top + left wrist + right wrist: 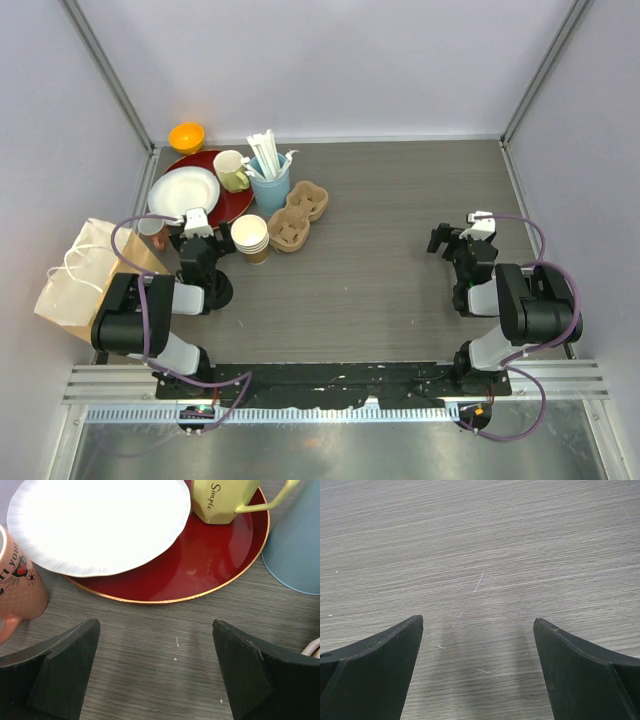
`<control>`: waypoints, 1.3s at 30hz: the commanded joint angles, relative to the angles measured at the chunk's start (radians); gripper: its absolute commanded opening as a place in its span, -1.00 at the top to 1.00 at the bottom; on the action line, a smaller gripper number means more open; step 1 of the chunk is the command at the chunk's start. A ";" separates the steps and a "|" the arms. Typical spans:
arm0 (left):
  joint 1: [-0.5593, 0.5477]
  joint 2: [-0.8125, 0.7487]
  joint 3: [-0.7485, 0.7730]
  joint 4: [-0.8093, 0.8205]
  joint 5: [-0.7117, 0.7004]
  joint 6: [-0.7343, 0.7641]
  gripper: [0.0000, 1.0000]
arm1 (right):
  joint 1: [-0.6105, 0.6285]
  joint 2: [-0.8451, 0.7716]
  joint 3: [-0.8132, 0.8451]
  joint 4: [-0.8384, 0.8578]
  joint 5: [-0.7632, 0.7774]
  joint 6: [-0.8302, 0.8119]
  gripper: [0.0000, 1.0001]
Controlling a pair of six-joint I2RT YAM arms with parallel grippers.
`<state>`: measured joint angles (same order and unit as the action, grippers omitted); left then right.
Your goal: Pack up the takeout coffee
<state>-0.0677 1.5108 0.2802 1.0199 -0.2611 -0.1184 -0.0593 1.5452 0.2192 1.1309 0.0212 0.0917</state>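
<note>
The takeout coffee shows as a short stack of brown paper cups (250, 238), cream-white inside, standing upright on the table next to a cardboard cup carrier (298, 217). My left gripper (193, 222) (155, 625) stands open just left of the stack, low over bare table, its fingers facing the rim of a red tray (210, 555). Nothing lies between them. The rim of the cups just shows at the right edge of the left wrist view. My right gripper (452, 240) (478, 620) is open over bare wood at the right side, far from the cups, holding nothing.
On the red tray (235, 205) sit a white plate (183, 192) and a yellow-green mug (232, 170). A light blue cup of white sticks (270, 180) stands behind the carrier. A pink mug (17, 590), a paper bag (85, 280) and an orange bowl (186, 136) stand at the left.
</note>
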 commanded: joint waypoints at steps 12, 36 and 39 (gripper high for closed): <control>0.008 -0.094 0.053 -0.108 -0.007 0.003 -1.00 | -0.001 -0.287 0.169 -0.318 0.087 0.112 -0.89; -0.056 -0.252 0.844 -1.675 0.455 0.247 -0.22 | 0.374 -0.336 0.589 -0.882 -0.102 0.098 -0.62; -0.102 -0.175 0.878 -1.670 0.359 0.257 -0.02 | 0.400 -0.327 0.606 -0.902 -0.127 0.106 -0.60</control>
<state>-0.1169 1.2304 1.1160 -0.5011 0.1890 0.0921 0.3092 1.2114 0.7662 0.2684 -0.0616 0.2008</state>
